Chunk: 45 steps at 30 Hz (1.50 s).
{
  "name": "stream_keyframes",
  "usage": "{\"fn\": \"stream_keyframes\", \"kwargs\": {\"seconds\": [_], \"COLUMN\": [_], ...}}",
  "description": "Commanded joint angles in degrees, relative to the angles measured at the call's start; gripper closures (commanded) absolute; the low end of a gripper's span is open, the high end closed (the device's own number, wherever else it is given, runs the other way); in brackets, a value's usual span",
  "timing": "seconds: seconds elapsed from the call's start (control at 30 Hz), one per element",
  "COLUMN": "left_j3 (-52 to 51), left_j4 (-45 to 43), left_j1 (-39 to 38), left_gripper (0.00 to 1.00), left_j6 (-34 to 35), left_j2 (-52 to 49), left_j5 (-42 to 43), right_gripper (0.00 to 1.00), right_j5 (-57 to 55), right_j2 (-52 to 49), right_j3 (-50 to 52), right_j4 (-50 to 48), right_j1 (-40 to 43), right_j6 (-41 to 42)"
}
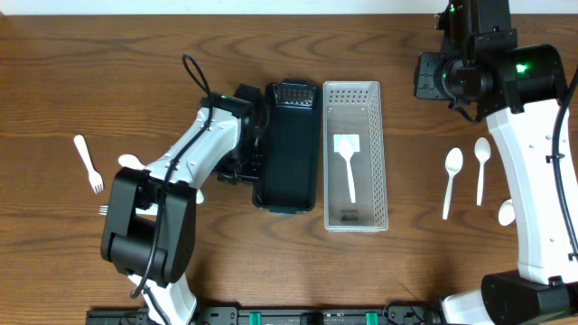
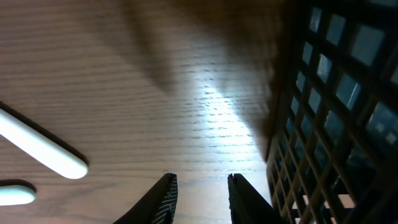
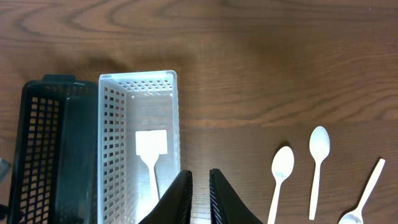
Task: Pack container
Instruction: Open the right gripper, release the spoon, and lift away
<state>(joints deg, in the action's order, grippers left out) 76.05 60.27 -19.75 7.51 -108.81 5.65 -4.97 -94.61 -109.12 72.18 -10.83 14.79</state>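
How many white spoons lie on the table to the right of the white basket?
3. One spoon lies nearest the white basket, a second spoon beside it, and a third is partly hidden under the right arm; more may be hidden.

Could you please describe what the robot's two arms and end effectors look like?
Both arms have white link shells with black joint housings. A black cable loops along the left arm; the right arm shows a green indicator light. Each end effector's fingers are black, tapered, with ridged edges.

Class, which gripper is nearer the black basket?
Left. The left gripper sits right beside the black basket; the right gripper hovers beyond the white basket.
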Motion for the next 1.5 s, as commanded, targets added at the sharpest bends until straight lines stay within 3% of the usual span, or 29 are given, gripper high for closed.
{"fn": "stream_keyframes", "kwargs": {"seconds": [0.0, 0.27, 0.43, 0.53, 0.6, 0.67, 0.8, 0.93, 1.0, 1.1, 1.3, 1.47], "left_j3": [1.09, 1.09, 1.18, 2.14, 3.26, 4.48, 6.32, 6.82, 6.82, 6.8, 6.8, 6.8], "left_j4": [0.79, 1.18, 1.22, 1.88, 2.58, 3.39, 4.74, 5.05, 5.05, 4.79, 4.0, 4.2], "left_j1": [-1.31, -2.45, -0.7, 1.92, 4.15, 6.67, 11.76, 16.0, 16.98, 17.22, 17.22, 17.22], "left_gripper": [0.69, 0.69, 0.69, 0.61, 0.54, 0.5, 0.48, 0.35, 0.29, 0.02, 0.02, 0.02], "left_j6": [0.81, 0.72, 0.74, 0.72, 0.72, 0.72, 0.72, 0.74, 0.72, 0.72, 0.72, 0.72], "left_j2": [-0.17, -0.17, 0.04, 0.63, 1.27, 2.4, 6.75, 14.84, 19.65, 27.1, 37.94, 40.7], "left_j5": [0.48, 1.18, -2.99, -3.76, -3.76, -3.78, -3.76, -3.72, -3.72, -3.74, -3.74, -3.74], "right_gripper": [0.87, 0.87, 0.87, 0.84, 0.67, 0.62, 0.36, 0.19, 0.14, 0.09, 0.03, 0.04], "right_j5": [-0.87, -0.87, -0.85, -0.85, -0.83, -0.79, -0.33, 0.35, 0.55, 0.5, 1.25, 1.38], "right_j2": [0.37, 0.37, 0.37, 0.37, 0.57, 0.66, 0.63, -0.13, -0.52, -0.66, -0.68, -0.68], "right_j3": [-0.68, -0.68, -0.68, -0.7, -0.74, -1.29, -1.64, -0.87, 0.63, 5.99, 24.02, 38.73], "right_j4": [0.09, 0.26, 0.83, 1.14, 1.55, 3.17, 7.96, 12.55, 12.48, 9.27, -3.32, -16.41], "right_j1": [0.44, 0.44, 0.46, 1.05, 2.34, 4.66, 10.88, 16.72, 17.99, 18.27, 18.27, 18.32], "right_j6": [-0.74, -0.72, -0.72, -0.7, 0.24, 2.43, 4.46, 2.14, 0.79, 0.17, 0.13, 0.13]}}
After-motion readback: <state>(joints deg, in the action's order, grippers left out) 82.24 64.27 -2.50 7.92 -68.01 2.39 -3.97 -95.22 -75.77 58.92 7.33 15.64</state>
